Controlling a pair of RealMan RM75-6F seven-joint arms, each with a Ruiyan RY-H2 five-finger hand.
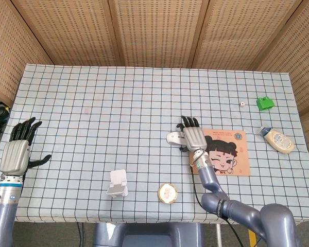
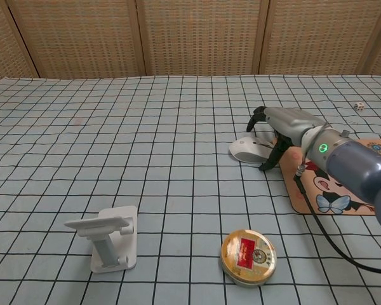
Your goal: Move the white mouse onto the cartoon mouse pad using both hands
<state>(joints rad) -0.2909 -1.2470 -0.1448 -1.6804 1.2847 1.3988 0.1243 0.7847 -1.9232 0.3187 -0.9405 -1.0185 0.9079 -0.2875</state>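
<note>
The white mouse (image 1: 173, 138) (image 2: 249, 150) lies on the checked cloth just left of the cartoon mouse pad (image 1: 236, 157) (image 2: 300, 190). My right hand (image 1: 194, 136) (image 2: 286, 122) hovers over the mouse's right end. Its fingers arch down over the mouse's back and the thumb reaches down on the near side. The fingers stay apart and I see no firm hold. The mouse is flat on the cloth. My left hand (image 1: 16, 150) is far off at the table's left edge, fingers spread, holding nothing; the chest view does not show it.
A white phone stand (image 1: 117, 183) (image 2: 106, 239) and a round tin (image 1: 167, 193) (image 2: 247, 256) sit near the front edge. At the right are a small bottle (image 1: 278, 140), a green block (image 1: 265, 103) and a die (image 1: 242, 104) (image 2: 359, 106).
</note>
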